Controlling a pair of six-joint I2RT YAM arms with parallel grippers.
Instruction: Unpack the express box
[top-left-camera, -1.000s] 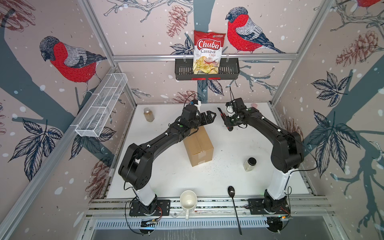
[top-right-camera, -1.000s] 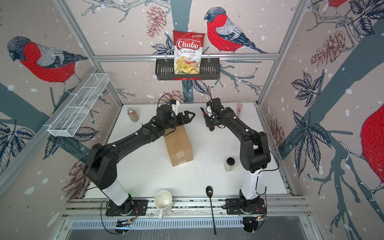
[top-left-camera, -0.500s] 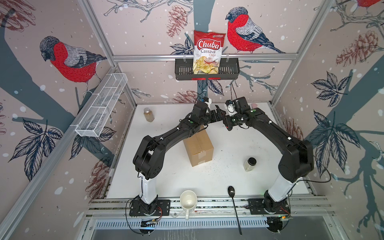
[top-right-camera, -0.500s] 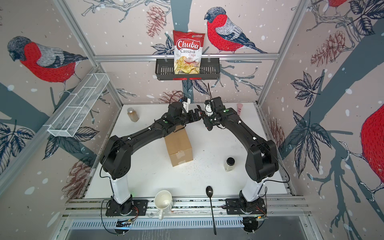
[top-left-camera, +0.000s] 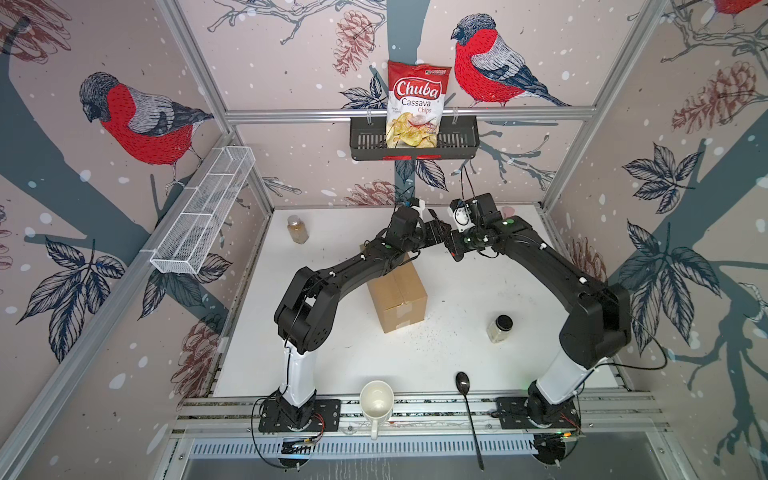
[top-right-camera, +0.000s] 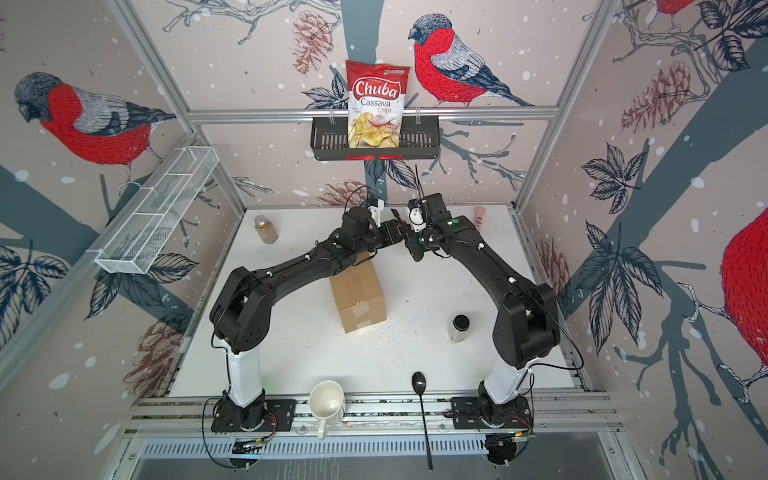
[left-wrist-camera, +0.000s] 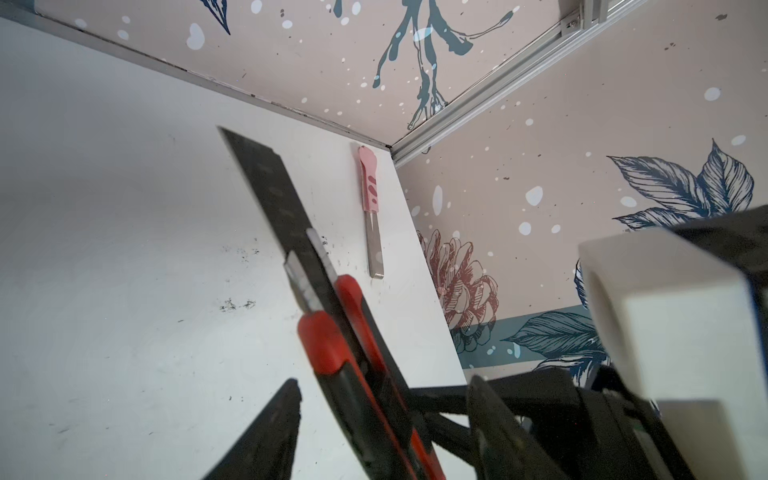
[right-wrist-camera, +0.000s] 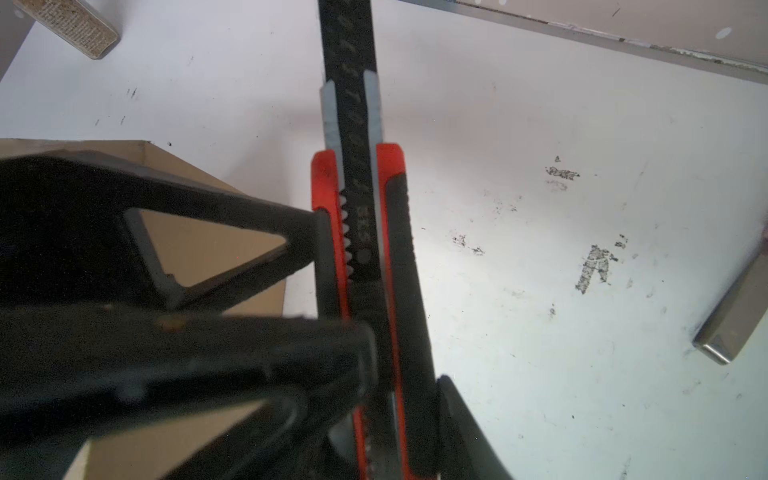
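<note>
Gripping knife (right-wrist-camera: 370, 232), right end effector (top-left-camera: 451, 245) hangs beyond express box (top-left-camera: 397, 296).

Brand: "Chuba" in white script on the red top of the chip bag (top-left-camera: 417, 104) (top-right-camera: 376, 104), legible in both top views.
Product name: "Cassava" in dark letters with "Chips" in red beneath it, on the bag's white middle.
Fine print: a small green tag at the bag's top edge and tiny lines beside "Chips" are too small to read.
Blade stamp: on the utility knife (right-wrist-camera: 362, 232), right wrist view, three characters like "SKS" – the last may be a 5.
Express box (top-left-camera: 397, 291): a pale sticker on its near face, illegible.
</note>
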